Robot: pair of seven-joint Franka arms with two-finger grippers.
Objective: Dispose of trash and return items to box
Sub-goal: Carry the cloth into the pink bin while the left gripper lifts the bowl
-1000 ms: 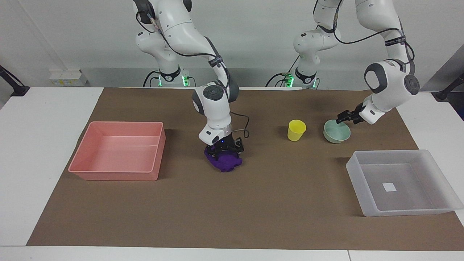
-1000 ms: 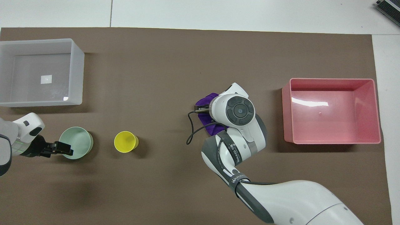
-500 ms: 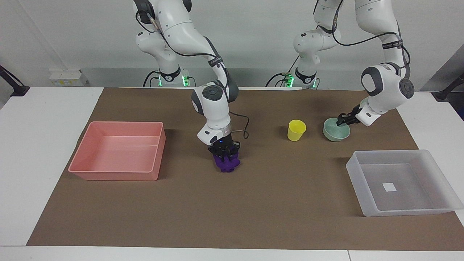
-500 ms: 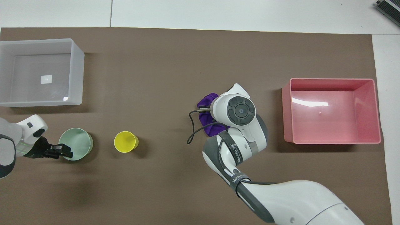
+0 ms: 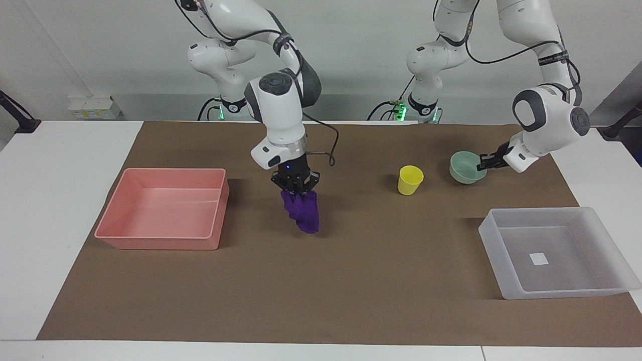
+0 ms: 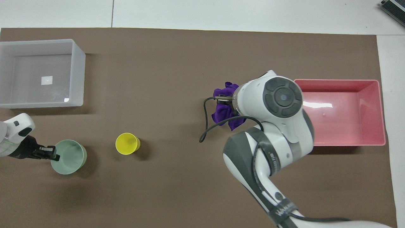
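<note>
**Both grippers loaded: cloth off the mat, bowl still on it**

Look at the facing view first. Your right gripper [image 5: 295, 189], just left of frame centre, is clenched on the purple cloth [image 5: 302, 212]. The wad hangs straight down from the fingertips, stretched long; its bottom end hangs clear of the brown mat. In the overhead view the same cloth [image 6: 225, 109] pokes out from under the right arm's wrist, right of centre, close beside the pink tray [image 6: 376, 112].

The pink tray [image 5: 163, 240] sits at middle left of the facing frame, apart from the hanging cloth.

Your left gripper [image 5: 484, 163], at upper right of the facing frame, is pinched on the rim of the mint-green bowl [image 5: 464, 168]. The bowl sticks out sideways from the fingertips toward frame centre, upright, its opening turned up. In the overhead view the bowl [image 6: 68, 157] shows at lower left, with the left gripper [image 6: 50, 154] at its rim on the frame-edge side.

The yellow cup [image 5: 410, 180] stands upright on the mat, right of centre in the facing frame, beside the bowl and untouched. Overhead, the cup [image 6: 127, 143] lies left of centre.

The translucent box [image 5: 506, 240] rests at lower right of the facing frame, white sticker [image 5: 539, 258] on its floor; overhead, the box [image 6: 77, 76] is at upper left.
</note>
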